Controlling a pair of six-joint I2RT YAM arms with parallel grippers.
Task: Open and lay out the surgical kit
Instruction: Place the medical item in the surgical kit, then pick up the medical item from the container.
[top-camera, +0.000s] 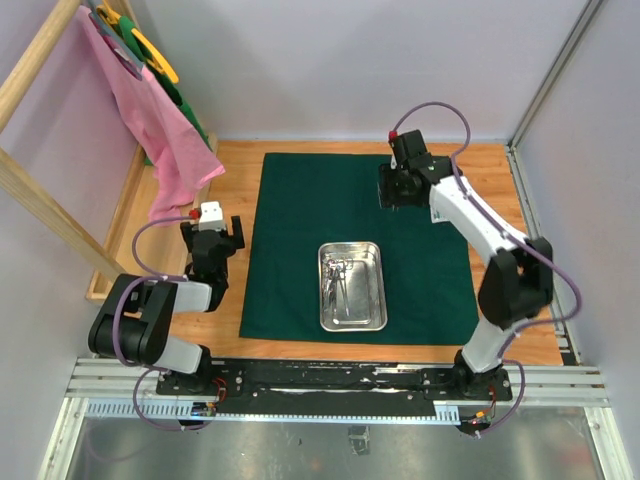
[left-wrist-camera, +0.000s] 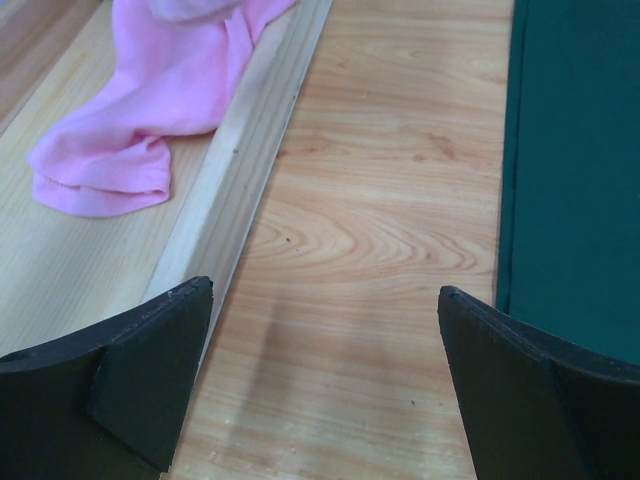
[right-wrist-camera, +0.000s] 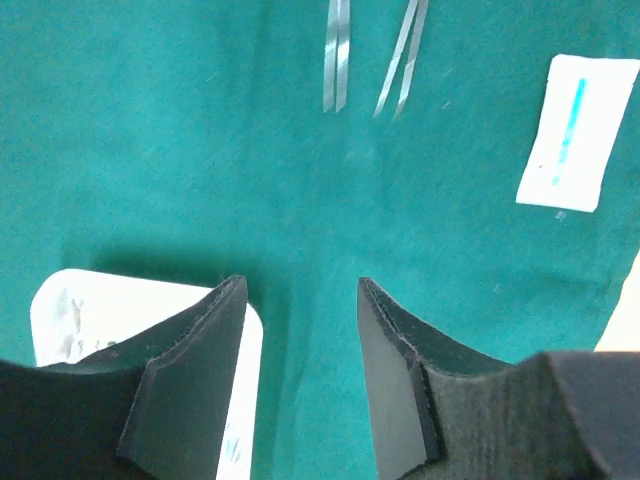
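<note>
The surgical kit's dark green cloth (top-camera: 300, 220) lies spread flat, with the steel tray (top-camera: 381, 290) on its near middle and thin steel instruments (top-camera: 338, 285) inside. My right gripper (top-camera: 397, 200) hovers over the cloth's far right part. In the right wrist view the right gripper (right-wrist-camera: 300, 290) is open with only cloth (right-wrist-camera: 200, 150) between its fingers. The steel tray's corner lies partly under its left finger. Two pairs of steel tips (right-wrist-camera: 336, 60) (right-wrist-camera: 402, 60) and a blue-striped white packet (right-wrist-camera: 578, 130) lie ahead. My left gripper (top-camera: 211, 232) (left-wrist-camera: 325, 300) is open and empty over bare wood, left of the cloth edge (left-wrist-camera: 570, 150).
A pink cloth (top-camera: 160, 130) (left-wrist-camera: 150, 100) hangs from a wooden rack at the left, its end lying behind a low wooden rail (left-wrist-camera: 250, 170). Yellow and green items (top-camera: 150, 50) hang above it. Walls close in the back and right sides of the table.
</note>
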